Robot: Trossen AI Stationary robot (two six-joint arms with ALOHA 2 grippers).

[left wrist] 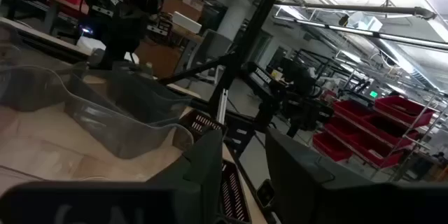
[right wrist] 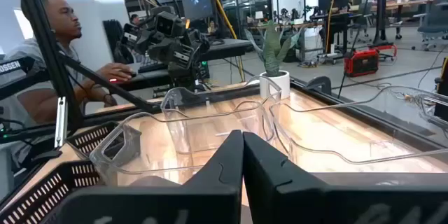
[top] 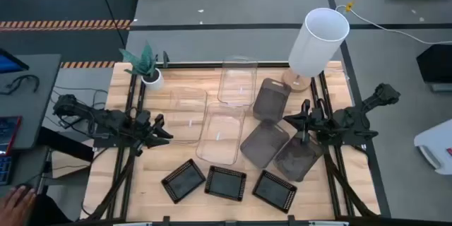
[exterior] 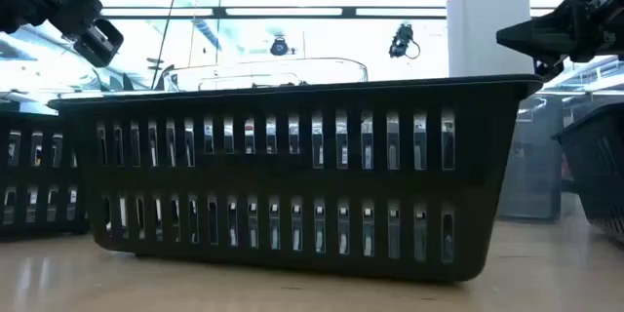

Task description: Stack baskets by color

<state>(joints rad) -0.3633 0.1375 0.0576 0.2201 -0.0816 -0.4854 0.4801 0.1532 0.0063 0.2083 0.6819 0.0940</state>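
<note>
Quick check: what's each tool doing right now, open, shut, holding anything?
Left tool: open, holding nothing, raised beside the clear baskets.
Right tool: shut, empty, above the grey baskets.

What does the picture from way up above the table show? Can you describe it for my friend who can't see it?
Nine baskets lie unstacked on a wooden table: three clear baskets in the middle, three grey baskets to their right, and three small black baskets in a row along the front. A dark robot arm waits at each side, with a white lamp shade and a potted plant at the back.
</note>
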